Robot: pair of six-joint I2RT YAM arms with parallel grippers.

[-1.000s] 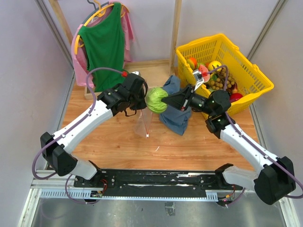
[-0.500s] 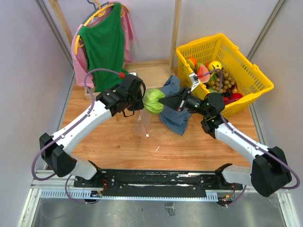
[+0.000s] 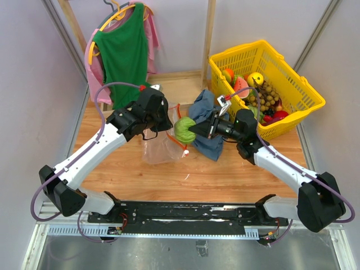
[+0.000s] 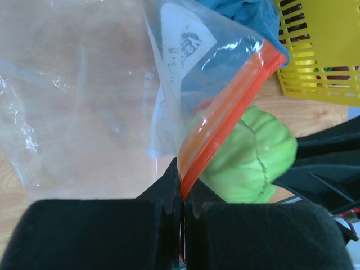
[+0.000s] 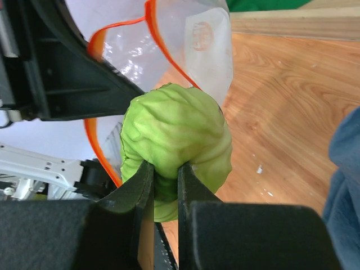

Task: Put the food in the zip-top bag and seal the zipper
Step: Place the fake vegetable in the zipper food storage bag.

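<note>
The clear zip-top bag (image 3: 159, 147) hangs from my left gripper (image 3: 170, 120), its lower part resting on the wooden table. In the left wrist view my left gripper (image 4: 183, 194) is shut on the red-orange zipper (image 4: 230, 107), and the bag's mouth gapes open. My right gripper (image 5: 164, 169) is shut on the pale-green cabbage (image 5: 174, 132), one piece of the food. In the top view the cabbage (image 3: 183, 129) sits right at the bag's open mouth, against the zipper (image 3: 183, 147). More food (image 3: 259, 93) lies in the basket.
A yellow lattice basket (image 3: 298, 84) with several toy fruits stands at the back right. A blue-grey cloth (image 3: 207, 140) lies under my right gripper. A green shirt (image 3: 124, 50) hangs on a rack at the back left. Bare wooden table (image 3: 225, 174) lies in front.
My right gripper has carried the cabbage down to the bag's mouth. The bag has spread wider, its mouth opened.
</note>
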